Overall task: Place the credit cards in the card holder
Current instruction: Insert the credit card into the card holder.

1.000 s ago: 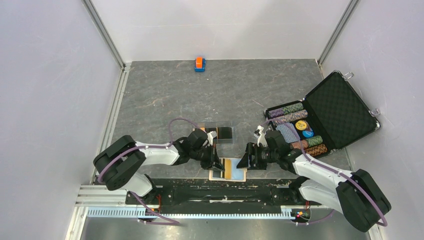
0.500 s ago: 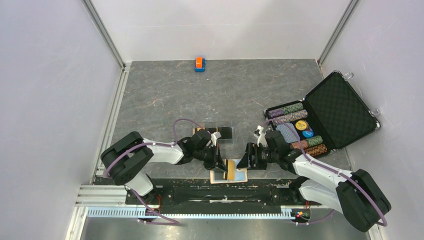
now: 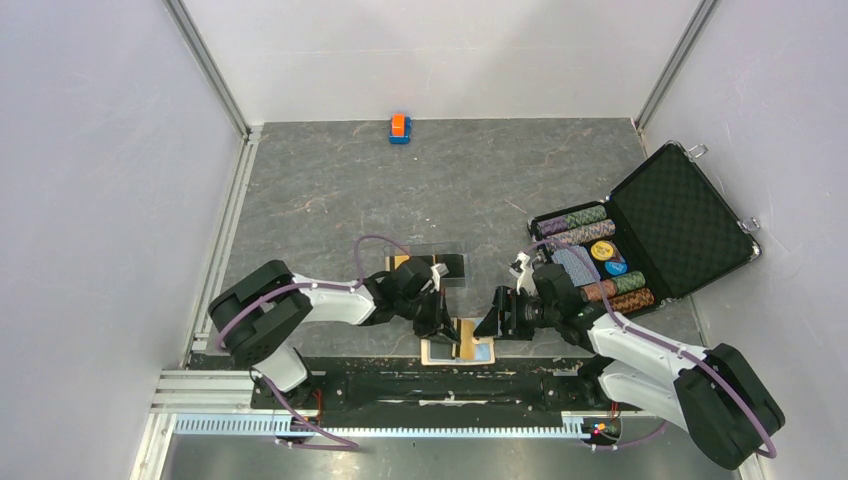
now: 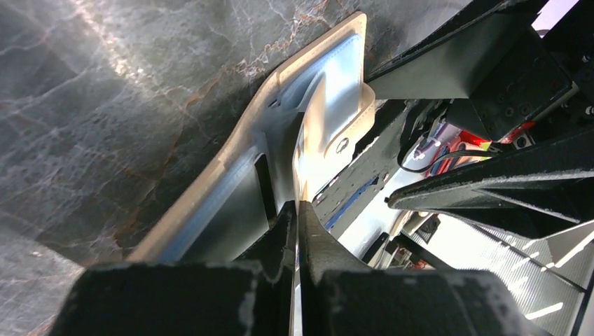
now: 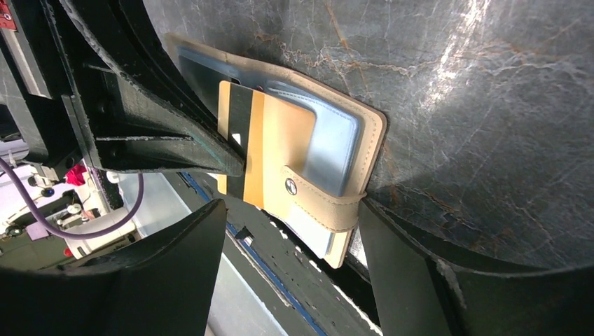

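Card holder (image 5: pixel 320 204) between wide right jaws; left jaws clamp gold card (image 5: pixel 281 140)

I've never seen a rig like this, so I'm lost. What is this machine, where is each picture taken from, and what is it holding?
These are two robot arms bolted at the near edge of a grey table. The wide picture looks down from above; the other two come from a camera on each wrist. The left end effector is pinched shut on a gold card, which lies against the tan card holder by the near edge. The right end effector is open, its fingers either side of the holder's strap end. More cards lie farther back, an open case of poker chips sits to the right, and a small orange-and-blue block rests at the far side.
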{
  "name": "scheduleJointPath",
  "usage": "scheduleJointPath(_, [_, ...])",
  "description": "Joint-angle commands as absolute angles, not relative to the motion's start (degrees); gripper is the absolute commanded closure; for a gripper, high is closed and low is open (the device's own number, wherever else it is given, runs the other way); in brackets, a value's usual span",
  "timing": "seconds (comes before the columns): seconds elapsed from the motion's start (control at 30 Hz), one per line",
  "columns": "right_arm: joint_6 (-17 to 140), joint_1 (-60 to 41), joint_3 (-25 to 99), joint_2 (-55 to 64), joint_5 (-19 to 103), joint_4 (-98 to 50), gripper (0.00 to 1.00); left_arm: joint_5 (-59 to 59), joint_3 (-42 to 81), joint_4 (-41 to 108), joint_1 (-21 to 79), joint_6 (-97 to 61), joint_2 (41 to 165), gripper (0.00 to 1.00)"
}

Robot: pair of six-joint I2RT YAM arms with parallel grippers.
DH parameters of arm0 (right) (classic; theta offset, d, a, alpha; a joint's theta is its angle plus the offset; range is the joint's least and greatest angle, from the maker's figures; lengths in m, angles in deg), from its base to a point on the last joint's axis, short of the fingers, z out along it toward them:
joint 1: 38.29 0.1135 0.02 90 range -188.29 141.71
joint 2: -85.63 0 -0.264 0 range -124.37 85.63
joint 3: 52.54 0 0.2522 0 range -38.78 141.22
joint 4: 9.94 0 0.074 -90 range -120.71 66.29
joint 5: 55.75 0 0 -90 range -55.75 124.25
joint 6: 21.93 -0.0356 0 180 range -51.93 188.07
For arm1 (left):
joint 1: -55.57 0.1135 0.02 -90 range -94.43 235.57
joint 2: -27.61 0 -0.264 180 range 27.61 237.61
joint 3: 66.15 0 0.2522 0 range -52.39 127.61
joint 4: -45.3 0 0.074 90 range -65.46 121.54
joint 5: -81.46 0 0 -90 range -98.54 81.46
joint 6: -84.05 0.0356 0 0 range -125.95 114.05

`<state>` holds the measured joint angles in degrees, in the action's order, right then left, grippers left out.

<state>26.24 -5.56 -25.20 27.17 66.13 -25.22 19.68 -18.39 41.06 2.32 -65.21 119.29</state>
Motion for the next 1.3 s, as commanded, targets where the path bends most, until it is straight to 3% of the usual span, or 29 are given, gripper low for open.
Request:
scheduleJointPath(0.0, [26.4,-5.2,-27.5,26.0,65.2,-27.1,0.27,16.2,-14.8,37.2,0.6,-65.1,121.5,0.95])
scheduleJointPath(0.1, [26.4,-5.1,-27.4,25.9,65.2,-27.0,0.27,15.5,-12.6,33.0,-0.1,-63.5,121.4,0.91])
scheduleJointPath(0.33, [26.4,-5.1,-27.4,26.0,65.2,-27.0,0.27,11.7,-8.3,22.0,-1.2,-60.4,120.8,0.61])
scheduleJointPath(0.53, [26.5,-5.1,-27.4,25.8,65.2,-27.1,0.27,9.7,-6.1,16.7,-1.8,-58.4,120.9,0.48])
scheduleJointPath(0.9, [26.6,-5.2,-27.3,25.7,65.3,-27.0,0.27,8.6,2.7,7.6,-5.0,-54.7,125.7,0.48])
scheduleJointPath(1.03, [26.6,-5.2,-27.3,25.8,65.4,-27.0,0.28,11.6,4.1,9.7,-5.3,-55.8,127.4,0.53])
scheduleJointPath(1.27, [26.5,-5.2,-27.3,25.8,65.7,-26.8,0.36,16.3,3.7,16.3,-5.3,-58.1,128.8,0.49])
